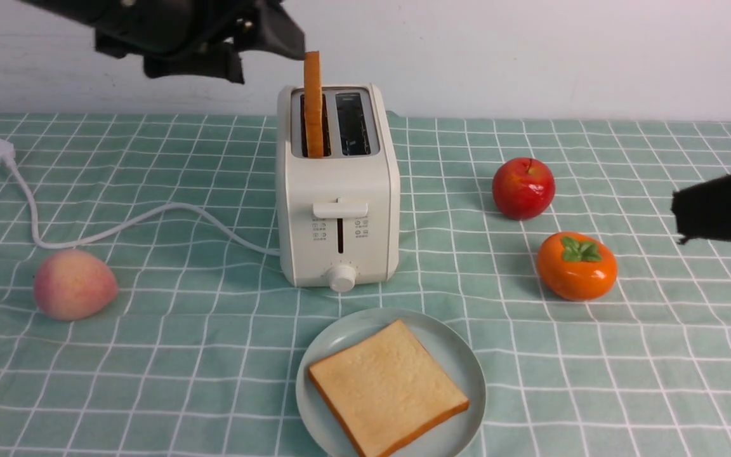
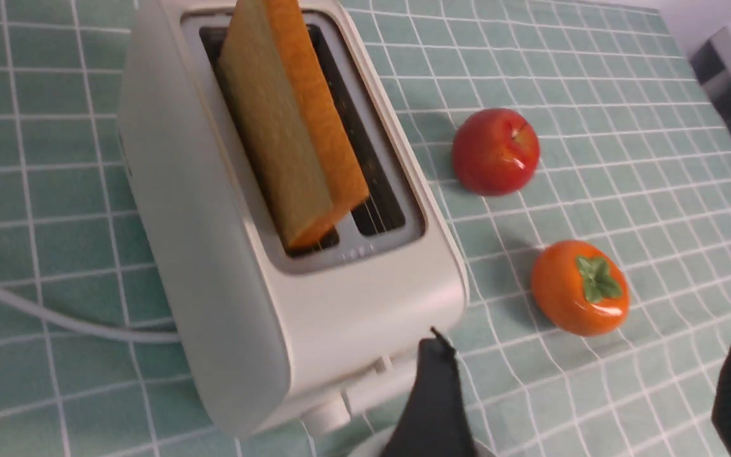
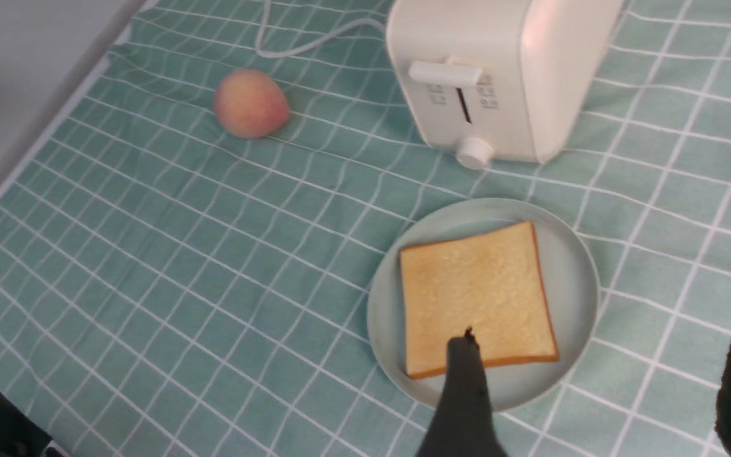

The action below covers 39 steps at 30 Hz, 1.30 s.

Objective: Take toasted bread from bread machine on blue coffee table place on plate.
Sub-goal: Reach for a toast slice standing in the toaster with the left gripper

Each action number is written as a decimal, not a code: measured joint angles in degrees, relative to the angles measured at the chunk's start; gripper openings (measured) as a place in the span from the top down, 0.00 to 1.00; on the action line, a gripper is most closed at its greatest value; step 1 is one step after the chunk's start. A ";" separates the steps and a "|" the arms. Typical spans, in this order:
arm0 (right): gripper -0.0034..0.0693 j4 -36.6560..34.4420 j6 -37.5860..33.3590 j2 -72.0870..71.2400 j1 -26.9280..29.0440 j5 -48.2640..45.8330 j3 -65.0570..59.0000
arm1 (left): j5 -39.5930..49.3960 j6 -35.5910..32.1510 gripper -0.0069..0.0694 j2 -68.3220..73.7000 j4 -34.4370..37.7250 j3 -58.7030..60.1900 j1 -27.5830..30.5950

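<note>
Right now the toaster stands mid-frame in the front view on the green checked tabletop, lever and knob facing the camera. One slice of toast stands upright in its left slot, sticking up well above the top. A second slice lies flat on the plate at lower centre, just in front of the toaster. The left hand hangs at the upper left of the front view, close beside the top edge of the upright slice; its wrist view shows the fingers spread wide with nothing between them. The right hand shows as a dark shape at the right edge, well apart from the toaster, and its wrist view shows its fingers spread wide too, pinching nothing. A red apple and an orange persimmon sit right of the toaster, the persimmon nearer the camera. A peach lies at the left, near the toaster's white cord.
</note>
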State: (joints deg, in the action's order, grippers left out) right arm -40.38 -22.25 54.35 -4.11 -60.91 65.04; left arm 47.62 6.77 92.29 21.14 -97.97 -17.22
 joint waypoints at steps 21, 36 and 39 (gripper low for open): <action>0.26 1.61 2.44 -1.08 -0.23 -0.56 -0.45 | -0.68 25.10 0.54 27.18 -32.81 -19.62 -7.05; 0.26 1.50 2.44 -1.08 -0.76 -1.32 -0.45 | 8.21 16.52 0.82 0.52 -30.76 -12.01 -6.56; 0.27 1.50 2.44 -1.08 -0.76 -1.34 -0.45 | 6.47 9.42 0.82 -8.47 -21.86 -1.72 -6.56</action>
State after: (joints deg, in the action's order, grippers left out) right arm -38.88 -19.81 53.27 -4.87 -62.24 64.60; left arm 54.08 16.19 83.82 -0.72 -99.69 -23.77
